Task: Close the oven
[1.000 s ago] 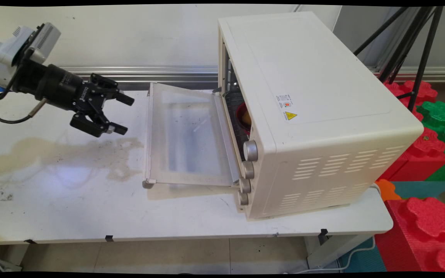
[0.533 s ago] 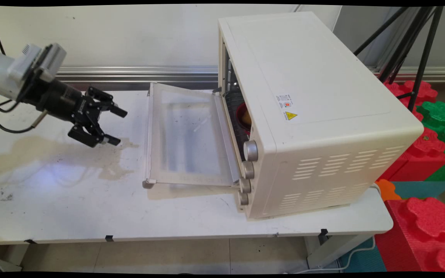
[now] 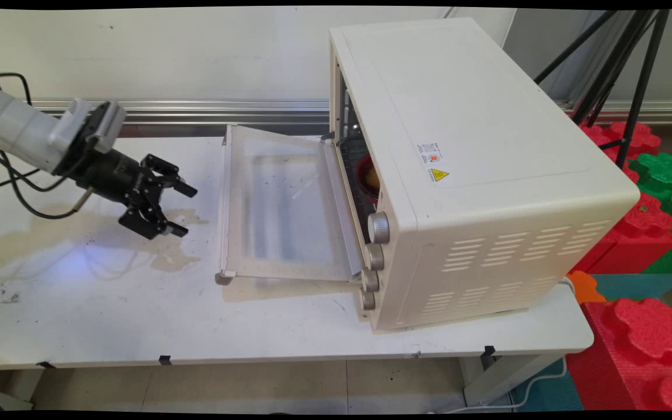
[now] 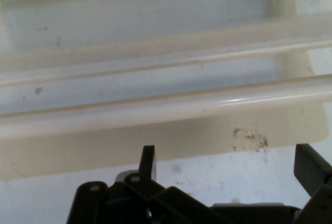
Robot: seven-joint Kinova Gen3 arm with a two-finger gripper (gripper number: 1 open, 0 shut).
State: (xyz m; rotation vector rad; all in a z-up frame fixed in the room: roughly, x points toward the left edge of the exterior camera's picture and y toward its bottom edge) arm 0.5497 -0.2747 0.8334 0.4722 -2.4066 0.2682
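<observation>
Two fingers spread wide, gripper (image 3: 184, 210) empty, low over stained table (image 3: 108, 303), just left of toaster oven (image 3: 476, 169) door (image 3: 280, 204), which lies open. You face door handle (image 4: 166, 107); keep level, centre handle between fingers.

- Setting: a robotics laboratory, not a home kitchen.
- A cream toaster oven (image 3: 476, 169), its door (image 3: 280, 201) folded down, stands on a stained white folding counter (image 3: 137, 315).
- Left of the oven, a white robot arm (image 3: 15, 125) trailing black cables.
- Right of the oven, black tripod legs (image 3: 633, 64) and red and green foam blocks (image 3: 645, 233).
- Behind the oven, a bare wall (image 3: 167, 52).
</observation>
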